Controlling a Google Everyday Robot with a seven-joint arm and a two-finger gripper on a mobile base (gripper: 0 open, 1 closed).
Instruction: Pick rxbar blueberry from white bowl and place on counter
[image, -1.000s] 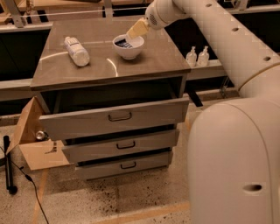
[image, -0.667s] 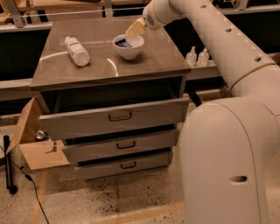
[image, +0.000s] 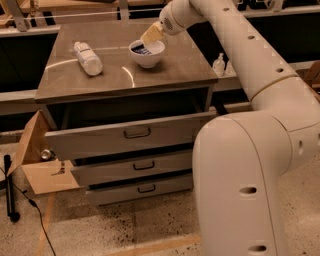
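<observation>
My pincer (image: 151, 35) hangs at far-right rim of white bowl (image: 147, 60), far centre of table (image: 165, 75). Grip state: cannot tell. Inside bowl: rxbar blueberry (image: 141, 50). 1 white bottle (image: 87, 58) left.

One glossy grey-brown worktop (image: 165, 75) carries one round white bowl (image: 147, 59), one flat dark blue snack bar (image: 141, 49) lying inside that bowl, and one white plastic bottle (image: 88, 58) on its side. One pale gripper (image: 150, 36) hangs at the bowl's rim. Below are three grey drawers (image: 95, 141) with three dark handles (image: 137, 133). Two small pale bottles (image: 218, 64) stand beyond the right edge.
</observation>
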